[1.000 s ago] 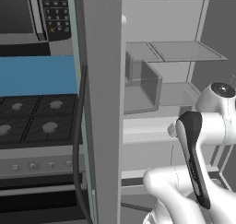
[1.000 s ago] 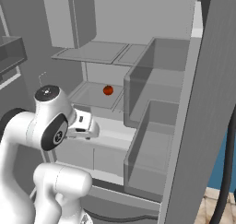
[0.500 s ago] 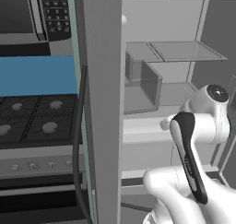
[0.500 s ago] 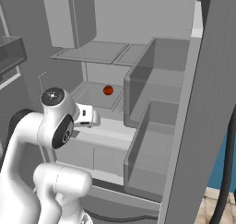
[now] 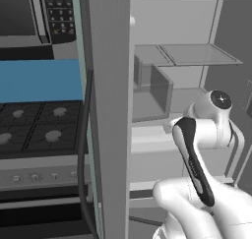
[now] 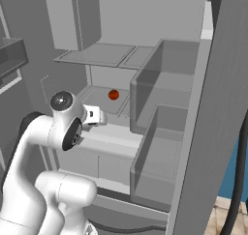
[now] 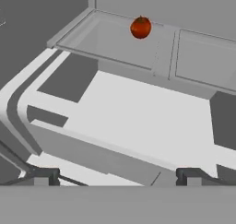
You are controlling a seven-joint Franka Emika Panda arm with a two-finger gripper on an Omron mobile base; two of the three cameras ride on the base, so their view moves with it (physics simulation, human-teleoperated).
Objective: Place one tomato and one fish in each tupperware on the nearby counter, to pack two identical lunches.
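The claw point(image 7: 115, 176) stands wide apart and empty, its two dark tips at the bottom of the hand view, touching nothing. It points into the open fridge point(image 6: 160, 84) over a pale drawer top. The arm point(image 6: 63, 127) rises at lower left of the right base view, elbow bent, wrist level and reaching forward. The tomato point(image 7: 140, 27) sits on a glass shelf point(image 7: 115, 38) at the top centre of the hand view, well beyond the tips. A stove point(image 5: 34, 130) lies at left of the left base view.

A red tomato point(image 7: 140, 27) sits on a grey fridge shelf point(image 7: 115, 43); the stove point(image 5: 34, 130) is black.
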